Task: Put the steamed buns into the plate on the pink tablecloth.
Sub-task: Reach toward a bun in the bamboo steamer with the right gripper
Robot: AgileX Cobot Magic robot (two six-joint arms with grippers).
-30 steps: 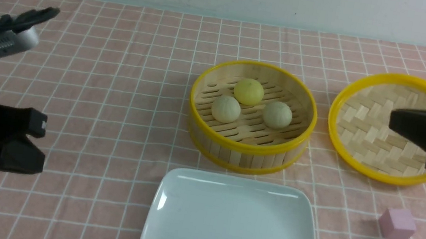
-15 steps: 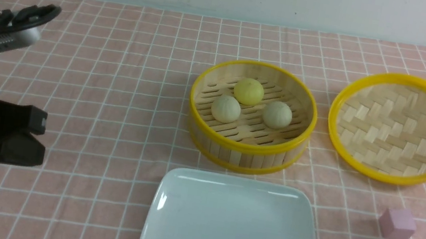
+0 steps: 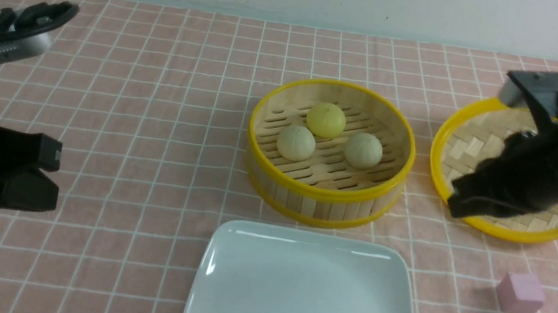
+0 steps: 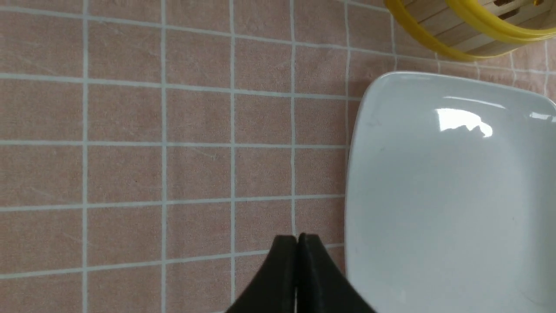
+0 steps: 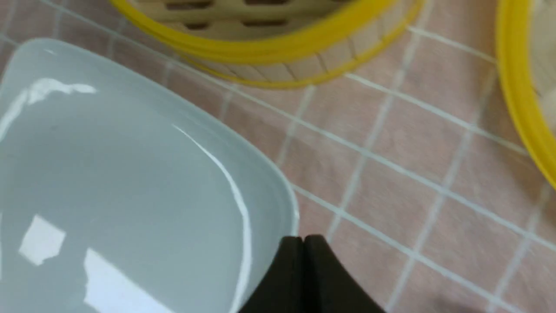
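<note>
1. The three steamed buns sat inside the steamer basket (image 3: 323, 196) on the pink tablecloth (image 3: 153, 103). The yellow bun (image 3: 325, 119) was at the back, and the two cream buns (image 3: 295, 143) (image 3: 363, 150) sat in front of it.
2. The plate (image 3: 304, 295) lay just in front of the basket. It had no buns in it.
3. The left gripper (image 4: 297, 238) was pinched closed and held nothing. It waited beside the plate.
4. The right gripper (image 5: 303, 239) was pinched closed too, and held nothing. It hung over the near edge of the woven lid (image 3: 481, 149).
5. If closed fingers went down on a bun, they would likely poke or squash it, so they needed to open first.
6. The basket wall was tall. A low reach could bump it and push the basket.
7. The buns sat close together, so wide fingers could knock a neighbour.
8. A round bun could slip from a weak pinch and roll away.
9. The buns were round balls, so they had no long side and pointed no way.
10. The plate lay flat, open side up, with one edge facing the basket.
</note>
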